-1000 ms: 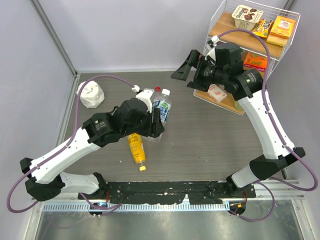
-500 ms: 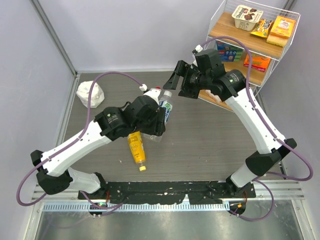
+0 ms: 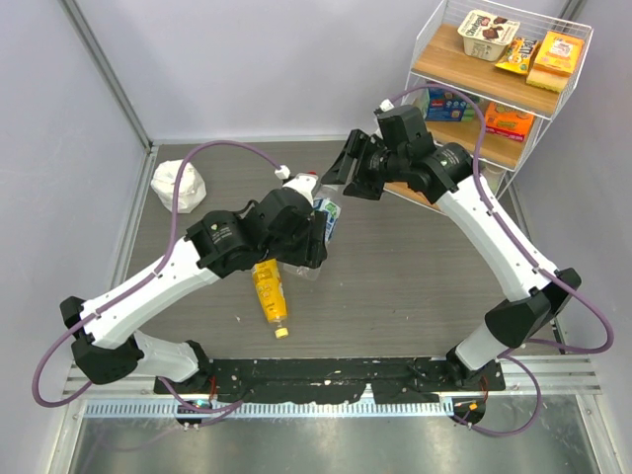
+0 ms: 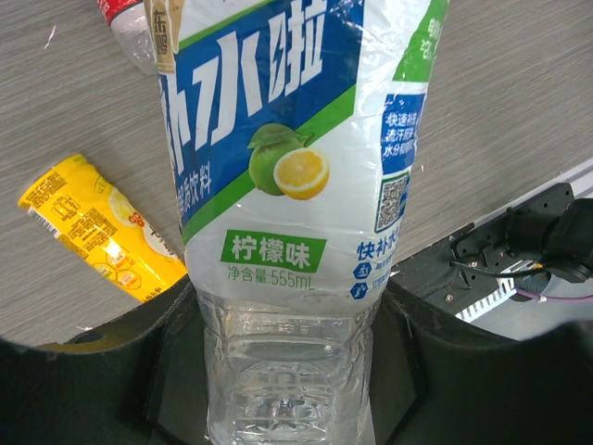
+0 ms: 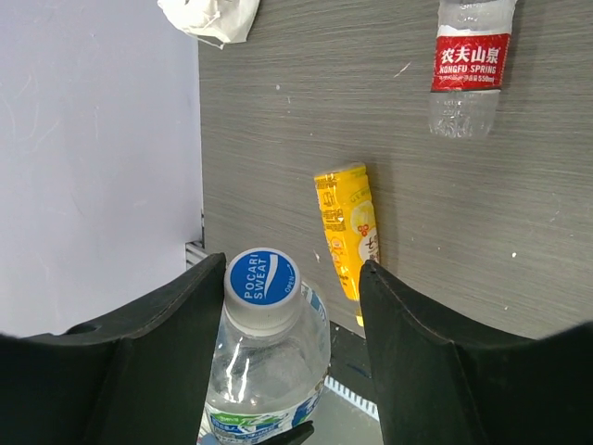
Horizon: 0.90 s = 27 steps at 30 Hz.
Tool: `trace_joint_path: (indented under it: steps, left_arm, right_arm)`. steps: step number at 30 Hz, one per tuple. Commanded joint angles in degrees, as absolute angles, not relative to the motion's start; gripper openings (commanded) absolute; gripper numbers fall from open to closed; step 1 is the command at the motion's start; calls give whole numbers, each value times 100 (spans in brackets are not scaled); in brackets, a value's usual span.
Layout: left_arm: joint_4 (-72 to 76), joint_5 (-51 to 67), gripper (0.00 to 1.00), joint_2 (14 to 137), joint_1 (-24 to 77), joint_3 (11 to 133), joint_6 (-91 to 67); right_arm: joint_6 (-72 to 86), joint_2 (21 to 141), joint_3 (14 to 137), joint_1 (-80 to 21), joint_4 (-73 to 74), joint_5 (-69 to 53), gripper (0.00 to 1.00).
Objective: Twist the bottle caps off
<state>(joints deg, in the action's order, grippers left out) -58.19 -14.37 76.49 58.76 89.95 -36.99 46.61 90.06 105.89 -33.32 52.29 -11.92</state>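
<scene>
Two bottles lie flat on the table (image 3: 415,267), the yellow bottle (image 3: 269,291) and the red-label bottle (image 5: 468,65). The third, the blue-white bottle (image 4: 278,185), is held at a slant above it in my left gripper (image 4: 287,371), which is clamped on its thin, dentable lower body. My right gripper (image 5: 292,306) reaches over with the wrist tipped down, jaws apart either side of the pale cap (image 5: 263,278), not yet closed on it. Small and stiff, it wants a square pinch across its rim.
</scene>
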Motion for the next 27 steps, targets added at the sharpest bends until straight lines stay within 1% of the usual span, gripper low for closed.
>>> trace_joint_path:
  steps: [1,5,10,11,12,13,14,15,16,21,27]
  left_arm:
    - [-5801,-1415,25,7620,5889,9141,-3700]
    - [-5792,-1362,25,7629,5880,9123,-3718]
    - [-5766,-1362,25,7585,5889,9062,-3770]
    - [-5766,-1362,25,7568,5889,9053,-3771]
    - [-5766,-1362,25,7567,5880,9035,-3779]
    - [-5766,-1371,25,7550,5880,9018,-3788]
    - [-5757,-1380,25,7550,5889,9009,-3797]
    - [-5766,-1380,25,7541,5889,8991,-3806]
    - [-5766,-1380,25,7524,5880,8983,-3806]
    - [-5766,-1354,25,7515,5889,8974,-3814]
    - [-5634,-1257,25,7357,5889,8912,-3867]
  right_arm:
    - [4825,8842,10433,-3357,4835,-1248,63]
    - [4939,8816,10318,-3357,4685,-1301,62]
    - [4974,8842,10257,-3357,4588,-1433,46]
    - [4975,8833,10248,-3366,4579,-1433,39]
    - [4992,8807,10222,-3366,4553,-1450,35]
    - [5001,8807,10213,-3358,4535,-1459,28]
    - [4992,8781,10178,-3357,4474,-1502,13]
    - [5001,8754,10126,-3366,4395,-1564,5]
    - [5044,8684,10012,-3366,4221,-1643,2]
    - [5115,8447,9616,-3357,3745,-1941,2]
    - [4703,8114,9423,-3357,3191,-2319,2]
